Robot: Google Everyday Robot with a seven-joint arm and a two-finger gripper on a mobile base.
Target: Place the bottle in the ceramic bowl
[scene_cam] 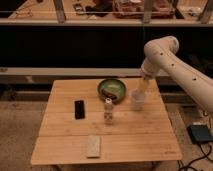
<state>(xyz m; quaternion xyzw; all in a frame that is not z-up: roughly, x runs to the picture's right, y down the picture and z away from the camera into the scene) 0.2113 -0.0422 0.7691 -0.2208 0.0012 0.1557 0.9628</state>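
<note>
Bottle: 1 small clear plastic bottle with a white cap and pale label. It stands upright near the middle of the wooden table, just in front of the dark green ceramic bowl, which has reddish-brown contents. The gripper hangs over a translucent whitish cup to the right of the bowl; its grip state cannot be told. 1 black phone lies left of the bottle.
</note>
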